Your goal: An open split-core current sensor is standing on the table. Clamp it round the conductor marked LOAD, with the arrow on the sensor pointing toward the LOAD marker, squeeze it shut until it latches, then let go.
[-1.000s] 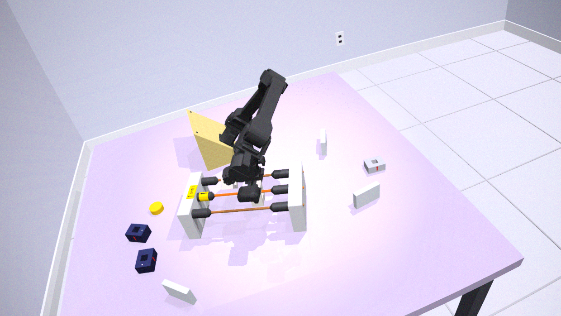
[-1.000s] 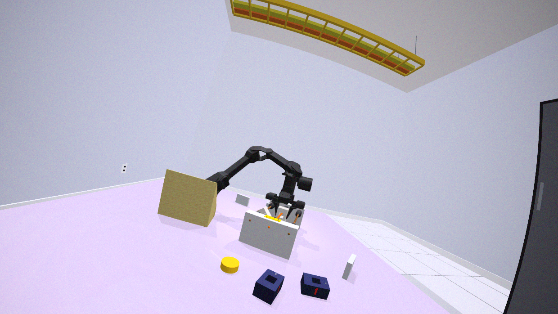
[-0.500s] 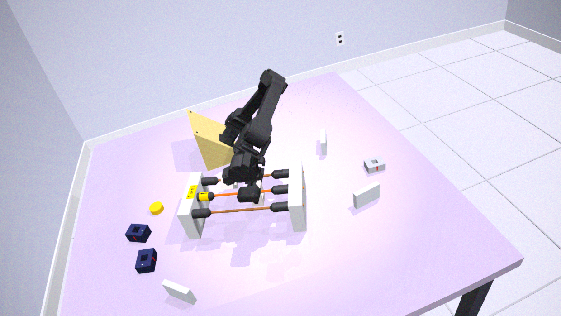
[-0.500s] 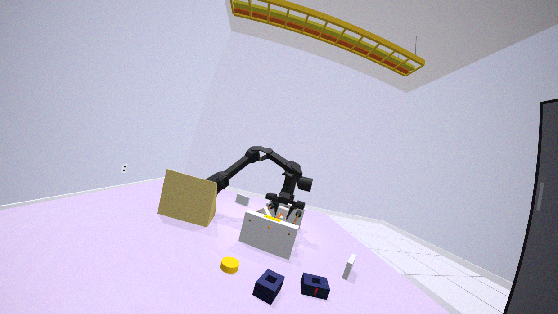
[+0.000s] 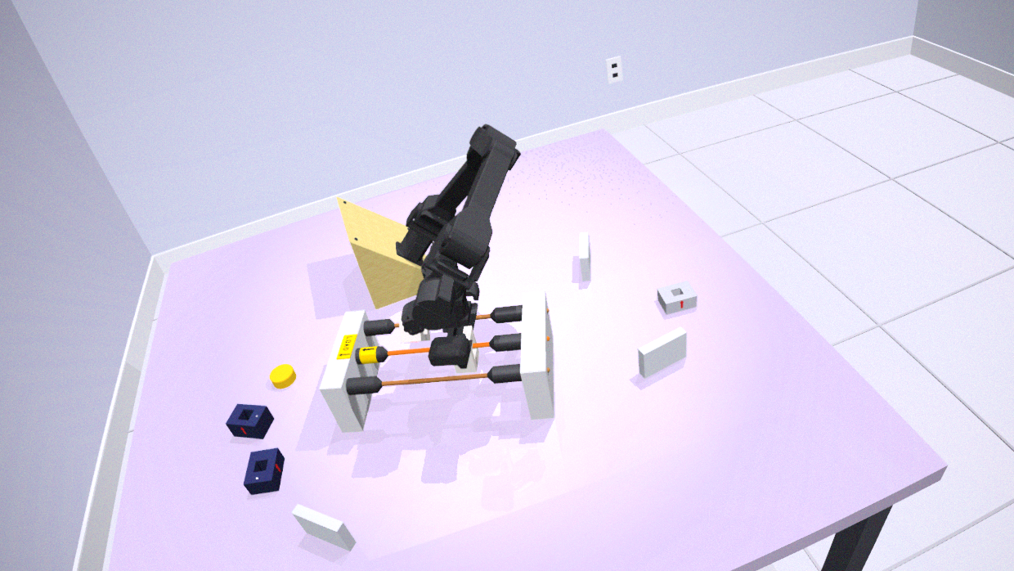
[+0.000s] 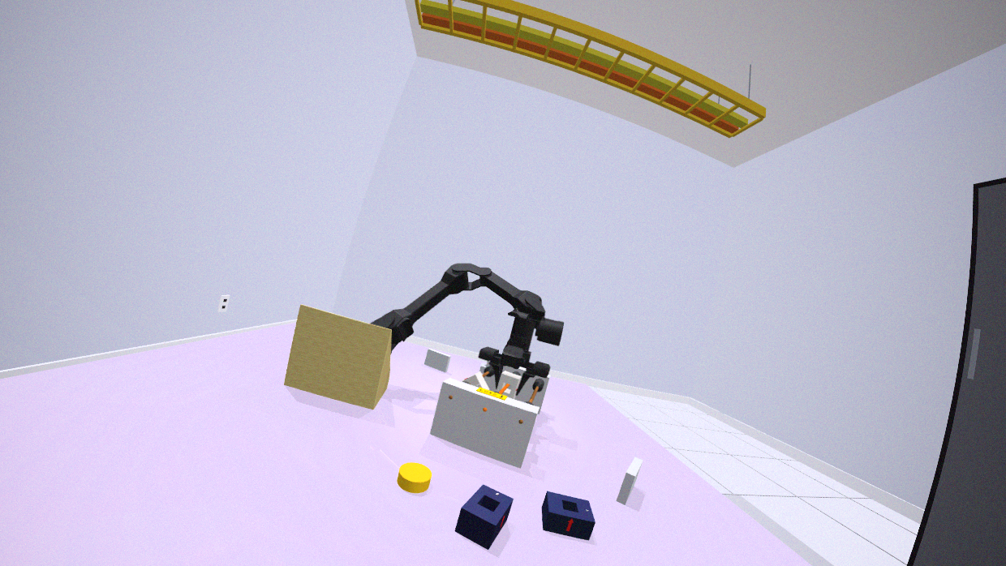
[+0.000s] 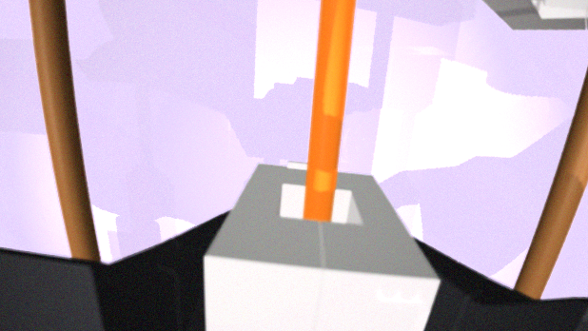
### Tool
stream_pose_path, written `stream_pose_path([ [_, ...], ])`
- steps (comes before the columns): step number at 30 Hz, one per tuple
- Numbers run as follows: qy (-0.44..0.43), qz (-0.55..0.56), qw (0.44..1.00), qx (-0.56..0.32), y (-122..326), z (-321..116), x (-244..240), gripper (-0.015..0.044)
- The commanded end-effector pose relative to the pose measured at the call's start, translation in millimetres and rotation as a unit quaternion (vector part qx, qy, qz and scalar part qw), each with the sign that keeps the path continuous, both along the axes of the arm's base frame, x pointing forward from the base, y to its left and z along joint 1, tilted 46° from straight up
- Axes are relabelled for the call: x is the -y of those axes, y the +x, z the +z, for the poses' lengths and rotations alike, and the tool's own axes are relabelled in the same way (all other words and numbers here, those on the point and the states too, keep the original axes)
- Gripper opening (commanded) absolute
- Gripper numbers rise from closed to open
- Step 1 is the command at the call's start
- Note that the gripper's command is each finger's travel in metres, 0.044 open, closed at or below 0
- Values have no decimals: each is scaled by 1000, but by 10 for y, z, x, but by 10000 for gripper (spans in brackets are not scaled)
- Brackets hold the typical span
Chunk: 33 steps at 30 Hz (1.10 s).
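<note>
A light grey and white split-core sensor [image 7: 257, 238] sits round the orange middle conductor [image 7: 328, 95] [image 5: 407, 352]. Its halves meet at a thin seam, and the conductor runs through its square window. My gripper [image 6: 509, 388] [image 7: 308, 227] points down over the conductor, closed, with a black finger against each side of the sensor. In the top view the arm mostly hides the sensor. The yellow LOAD label [image 5: 345, 347] [image 6: 491, 393] is on top of the left upright, beside a yellow sleeve [image 5: 367, 354] with a black arrow on this conductor. The sensor's own arrow is not visible.
Bare copper conductors [image 5: 432, 380] [image 7: 62, 119] run on either side. Two navy blocks [image 5: 249, 421] [image 5: 263, 470], a yellow disc [image 5: 283, 376], a grey block with a red arrow [image 5: 676, 298] and several white plates stand around. A tan wedge [image 5: 383, 258] [image 6: 337, 354] stands near the arm.
</note>
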<state>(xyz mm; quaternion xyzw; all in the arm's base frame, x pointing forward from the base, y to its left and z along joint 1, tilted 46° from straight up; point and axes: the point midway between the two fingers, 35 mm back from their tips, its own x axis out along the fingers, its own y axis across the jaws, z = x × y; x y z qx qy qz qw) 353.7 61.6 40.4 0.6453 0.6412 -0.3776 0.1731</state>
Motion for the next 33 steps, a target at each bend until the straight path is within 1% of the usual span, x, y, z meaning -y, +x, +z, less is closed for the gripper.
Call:
stream_pose_path([
  [1,0,0,1000,0,0,1,1,256],
  [2,0,0,1000,0,0,1,1,256],
  [9,0,0,1000,0,0,1,1,440],
  [18,-1,-2,1000,3,1,25,19,440],
  [20,-6,-18,1000,25,-6,210,167,440],
  [23,-21,-54,996,73,-81,613,486,440],
  [25,-30,-70,993,93,-139,781,616,440],
  [33,-31,-72,992,96,-147,801,632,440],
])
